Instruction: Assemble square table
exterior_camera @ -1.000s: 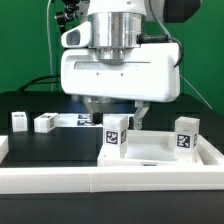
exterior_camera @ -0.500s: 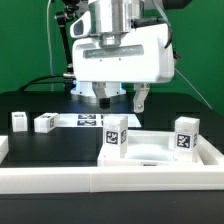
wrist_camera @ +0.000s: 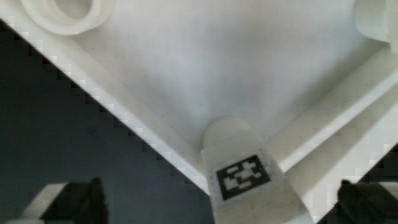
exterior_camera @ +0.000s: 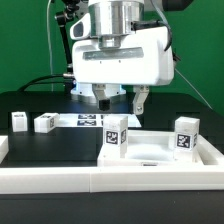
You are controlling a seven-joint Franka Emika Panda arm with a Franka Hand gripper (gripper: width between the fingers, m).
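The white square table top (exterior_camera: 150, 157) lies at the exterior view's right front. Two tagged white legs stand upright on it, one at its left corner (exterior_camera: 115, 135) and one at its right corner (exterior_camera: 185, 137). Two more legs (exterior_camera: 18, 121) (exterior_camera: 45, 123) lie loose on the black surface at the left. My gripper (exterior_camera: 120, 99) hangs open above and behind the left upright leg, touching nothing. The wrist view looks down on the top (wrist_camera: 214, 90) and that leg's tag (wrist_camera: 244, 176), with the dark fingertips (wrist_camera: 71, 202) wide apart on either side; the gripper (wrist_camera: 222, 205) holds nothing.
The marker board (exterior_camera: 84, 121) lies flat on the black surface behind the upright legs. A long white rail (exterior_camera: 90, 182) edges the front of the work surface. Black cables run behind the arm at the left.
Over the last second my gripper rose from just behind the left upright leg and shifted slightly left; it is still moving now. The legs and top have not moved.
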